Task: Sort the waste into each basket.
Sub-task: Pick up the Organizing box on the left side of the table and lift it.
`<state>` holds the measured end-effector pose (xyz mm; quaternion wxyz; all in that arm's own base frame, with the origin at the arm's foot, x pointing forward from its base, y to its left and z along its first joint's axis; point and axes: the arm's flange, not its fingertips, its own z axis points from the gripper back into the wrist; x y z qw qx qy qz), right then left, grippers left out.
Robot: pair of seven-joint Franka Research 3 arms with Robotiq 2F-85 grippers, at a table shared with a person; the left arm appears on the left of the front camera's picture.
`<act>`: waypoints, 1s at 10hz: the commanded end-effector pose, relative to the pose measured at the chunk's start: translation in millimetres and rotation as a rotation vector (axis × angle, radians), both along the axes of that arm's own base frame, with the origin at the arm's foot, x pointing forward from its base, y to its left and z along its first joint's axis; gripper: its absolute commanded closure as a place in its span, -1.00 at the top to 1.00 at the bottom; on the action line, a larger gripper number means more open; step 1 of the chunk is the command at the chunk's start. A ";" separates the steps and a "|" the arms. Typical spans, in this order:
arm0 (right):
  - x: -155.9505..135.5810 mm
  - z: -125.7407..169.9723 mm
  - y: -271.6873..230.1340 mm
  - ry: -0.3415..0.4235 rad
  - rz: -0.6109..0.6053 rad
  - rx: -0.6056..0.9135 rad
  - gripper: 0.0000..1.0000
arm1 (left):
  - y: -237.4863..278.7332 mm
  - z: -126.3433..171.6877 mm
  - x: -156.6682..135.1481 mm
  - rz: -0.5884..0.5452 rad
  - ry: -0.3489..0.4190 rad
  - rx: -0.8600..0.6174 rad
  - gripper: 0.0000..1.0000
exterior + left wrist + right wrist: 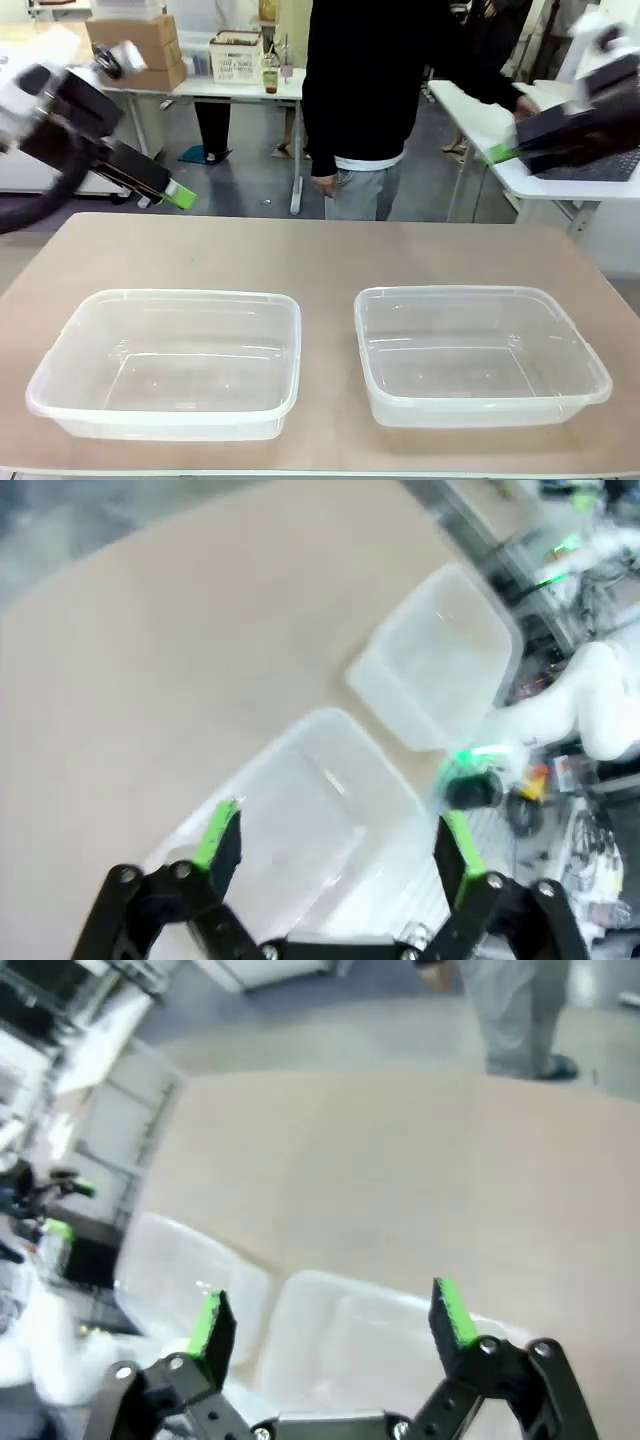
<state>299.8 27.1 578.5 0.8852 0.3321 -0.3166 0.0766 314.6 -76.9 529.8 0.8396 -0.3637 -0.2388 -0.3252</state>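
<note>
Clear, colourless plastic forms the two rectangular tubs with rounded corners and lipped rims that fill the lower half of the front view. The left tub (180,297) sits at lower left and the right tub (480,291) at lower right, side by side with a gap between them. Both stand upright on the pale beige table (320,250), near its close edge.

The left gripper (182,196), black with green pads, hangs at the upper left of the front view. In the picture it lies just above the table's far edge, well apart from the left tub. In the left wrist view this gripper (338,815) rises from the bottom edge with its fingers (222,832) spread wide and nothing held. The left tub (310,730) lies blurred at lower centre behind them, and the right tub (440,650) lies at upper right.

The right gripper (497,154), blurred, hangs at the upper right of the front view, well apart from the right tub. In the right wrist view this gripper (328,1295) has its fingers (450,1310) released wide, grasping nothing. The right tub (350,1295) shows at bottom centre between them, and the left tub (180,1255) shows at lower left.

A person (370,90) in a black top and grey trousers stands at the top centre of the front view, behind the table's far edge.
</note>
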 end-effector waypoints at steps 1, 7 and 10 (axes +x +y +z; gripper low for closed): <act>-76.9 -49.8 -76.5 0.038 -0.284 0.430 1.00 | 76.4 -18.6 -23.9 0.122 0.187 -0.155 1.00; -41.3 18.5 -97.2 0.036 -0.166 0.288 1.00 | 83.9 1.4 -16.1 0.069 0.146 -0.217 1.00; -41.3 18.5 -97.2 0.036 -0.166 0.288 1.00 | 83.9 1.4 -16.1 0.069 0.146 -0.217 1.00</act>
